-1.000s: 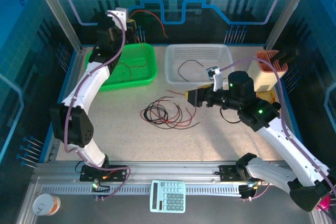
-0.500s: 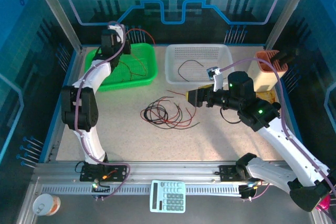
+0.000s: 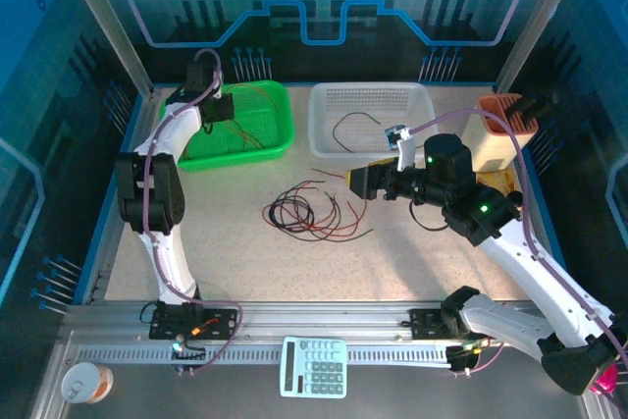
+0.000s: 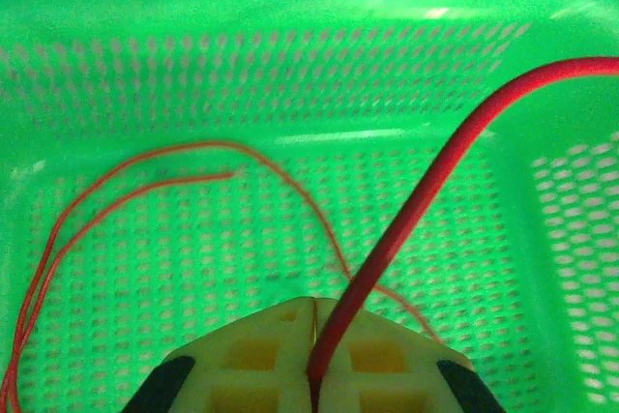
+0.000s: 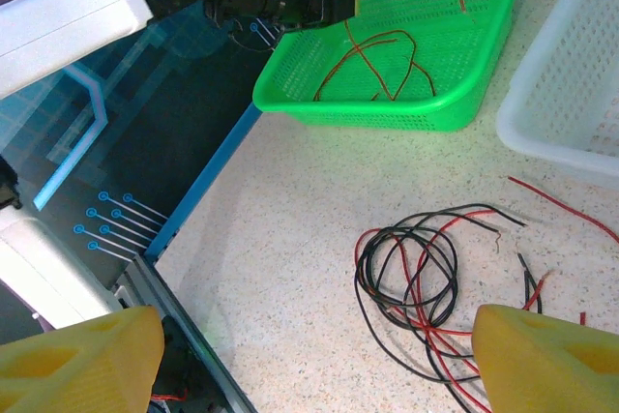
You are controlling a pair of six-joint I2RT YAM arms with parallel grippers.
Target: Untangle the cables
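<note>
the cables (image 3: pixel 312 213), a loose tangle of thin red and black strands, lie on the speckled table (image 3: pixel 216 242) near my right claw (image 3: pixel 361 183), off to its left. that claw hangs above the table with its yellow fingers (image 5: pixel 77 360) spread wide, holding nothing. my left claw (image 4: pixel 314 374) sits over the green mesh basket (image 4: pixel 290 74), pinched tight on one red wire (image 4: pixel 435 171) that arcs up from between its pale pads. finer red strands (image 4: pixel 145 166) curl on the basket floor.
</note>
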